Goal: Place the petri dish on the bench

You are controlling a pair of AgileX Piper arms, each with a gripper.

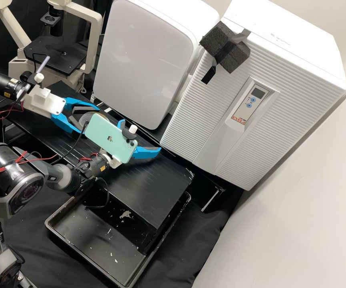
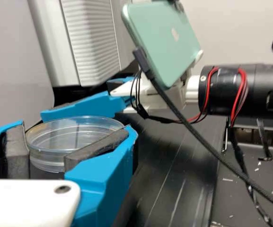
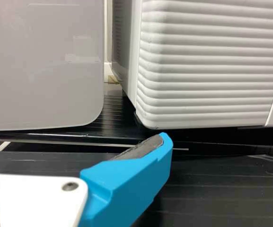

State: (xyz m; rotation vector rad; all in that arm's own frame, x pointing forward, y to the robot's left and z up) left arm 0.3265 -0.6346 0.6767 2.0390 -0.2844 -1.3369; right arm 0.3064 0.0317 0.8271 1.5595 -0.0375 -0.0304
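In the high view, my left gripper (image 1: 88,119) is over the bench's left part, shut on the clear petri dish (image 1: 86,116); the phone partly hides both. The left wrist view shows the dish (image 2: 74,137) lying level between the dark pads of my left gripper (image 2: 75,131). Whether the dish touches the bench cannot be told. My right gripper (image 1: 140,136) stands open and holds nothing, beyond the phone in the high view. In the right wrist view one blue finger of my right gripper (image 3: 74,142) shows well, the other only as a sliver.
A pale green phone (image 1: 111,138) is mounted on the right arm, its cable hanging near the dish. White cabinets (image 1: 149,60) stand behind the black bench (image 1: 153,188). A black tray (image 1: 67,240) lies below the bench's front edge, and a microscope (image 1: 57,52) stands at the back left.
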